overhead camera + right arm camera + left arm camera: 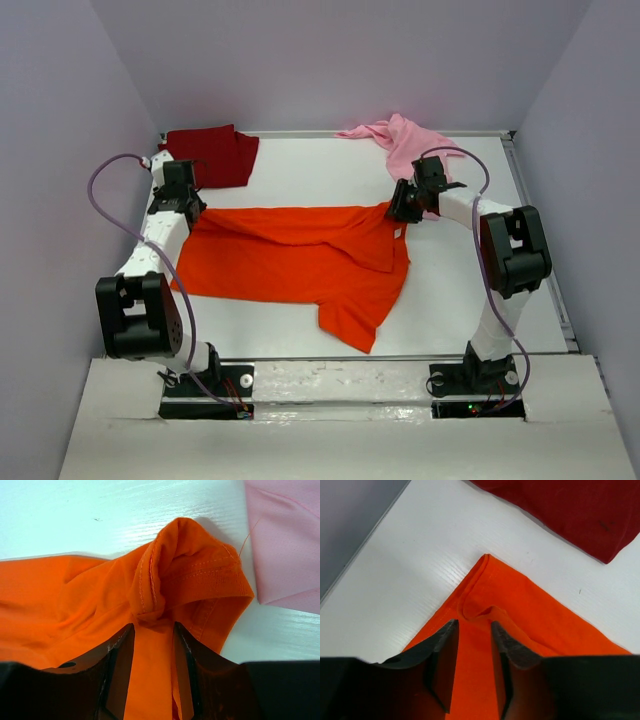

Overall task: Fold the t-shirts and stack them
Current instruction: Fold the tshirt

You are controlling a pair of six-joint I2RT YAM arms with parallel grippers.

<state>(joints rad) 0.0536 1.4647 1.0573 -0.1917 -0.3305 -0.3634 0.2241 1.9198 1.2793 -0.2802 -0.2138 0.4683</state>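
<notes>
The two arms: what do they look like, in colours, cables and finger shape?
Both the left arm and the right arm have white links and black, boxy joint housings. A lilac cable loops along each. The left gripper and the right gripper have black, wedge-shaped fingers.

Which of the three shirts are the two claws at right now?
The orange shirt, spread across the middle: the left gripper and right gripper are at its far corners. The dark red shirt and pink shirt lie beyond, ungripped.
</notes>
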